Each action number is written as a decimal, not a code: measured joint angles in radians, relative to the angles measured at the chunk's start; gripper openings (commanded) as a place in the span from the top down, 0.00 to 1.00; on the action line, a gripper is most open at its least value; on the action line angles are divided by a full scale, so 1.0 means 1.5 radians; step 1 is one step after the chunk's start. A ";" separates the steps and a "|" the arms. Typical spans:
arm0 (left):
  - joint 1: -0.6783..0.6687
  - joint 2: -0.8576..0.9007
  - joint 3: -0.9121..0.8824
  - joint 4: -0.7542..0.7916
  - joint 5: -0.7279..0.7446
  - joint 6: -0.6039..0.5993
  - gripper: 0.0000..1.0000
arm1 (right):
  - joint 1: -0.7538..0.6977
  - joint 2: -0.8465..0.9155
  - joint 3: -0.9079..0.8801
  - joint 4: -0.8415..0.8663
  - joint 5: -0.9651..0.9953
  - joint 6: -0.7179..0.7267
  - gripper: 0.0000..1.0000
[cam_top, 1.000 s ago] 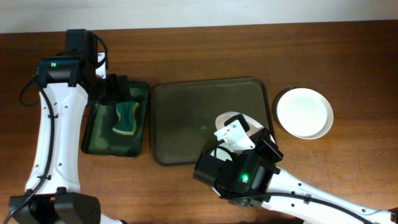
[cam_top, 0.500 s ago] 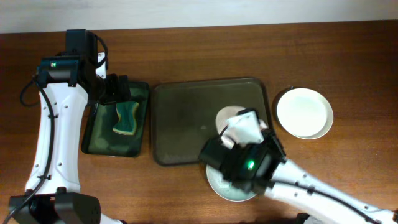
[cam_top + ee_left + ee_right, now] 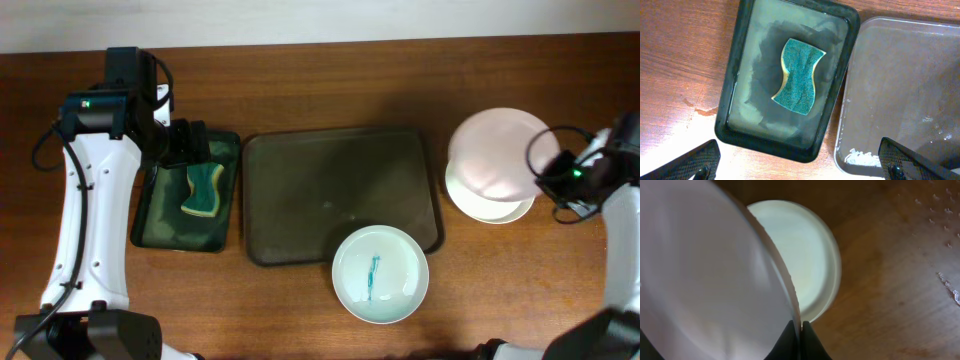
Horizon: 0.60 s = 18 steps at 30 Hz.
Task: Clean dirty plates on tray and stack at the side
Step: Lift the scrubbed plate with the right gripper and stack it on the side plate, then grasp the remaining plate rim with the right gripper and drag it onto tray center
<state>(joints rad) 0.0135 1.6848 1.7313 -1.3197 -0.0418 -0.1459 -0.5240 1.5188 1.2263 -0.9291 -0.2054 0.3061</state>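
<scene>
A dirty plate [image 3: 380,273] with a blue streak lies across the front right rim of the dark tray [image 3: 300,190]. My right gripper [image 3: 548,172] is shut on the edge of a clean white plate [image 3: 500,150] and holds it tilted just above another white plate [image 3: 492,206] on the table at the right. In the right wrist view the jaws [image 3: 800,330] pinch the held plate's rim [image 3: 705,280], with the lower plate [image 3: 812,255] behind. My left gripper [image 3: 190,145] is open and empty above the green sponge [image 3: 799,76].
The sponge [image 3: 203,190] lies in a dark green basin [image 3: 160,235] with water, left of the tray. The basin's rim [image 3: 785,146] and the tray's wet corner [image 3: 860,157] show in the left wrist view. The table's far edge runs along the top.
My right arm has swung from the tray's front right corner to the right side, carrying the clean plate over the stacked plate. The dirty plate it covered now shows. The left arm has not moved.
</scene>
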 measured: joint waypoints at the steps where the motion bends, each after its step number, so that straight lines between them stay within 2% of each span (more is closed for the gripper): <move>1: 0.000 0.000 0.000 0.000 0.000 0.000 0.01 | -0.021 0.029 0.000 0.000 -0.004 0.000 0.96; 2: 0.000 0.000 0.000 0.000 0.000 0.000 0.01 | -0.026 0.041 0.000 -0.002 -0.005 0.000 0.96; 4: 0.000 0.000 0.000 0.000 0.000 0.000 0.01 | -0.030 0.079 0.000 -0.003 -0.011 0.000 0.85; 5: 0.000 0.000 0.000 -0.001 0.000 0.000 0.01 | -0.030 0.096 0.000 -0.001 -0.016 -0.001 0.62; 6: 0.000 0.000 0.000 0.000 0.000 0.000 0.01 | -0.030 0.101 0.000 0.001 -0.019 -0.002 0.53; 7: 0.000 0.000 0.000 0.000 0.000 0.000 0.01 | -0.030 0.102 0.000 0.002 -0.022 -0.002 0.50; 14: 0.000 0.000 0.000 0.000 0.000 0.000 0.01 | 0.001 0.091 0.000 -0.093 -0.139 -0.111 0.51; 16: 0.000 0.000 0.000 0.000 0.000 0.000 0.00 | 0.052 0.066 0.000 -0.146 -0.150 -0.155 0.52; 18: 0.000 0.000 0.000 0.000 0.000 0.000 0.01 | 0.164 0.022 0.000 -0.196 -0.161 -0.207 0.55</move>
<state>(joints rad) 0.0135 1.6848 1.7313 -1.3197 -0.0418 -0.1459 -0.2775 1.5513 1.2266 -1.2236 -0.4477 -0.0040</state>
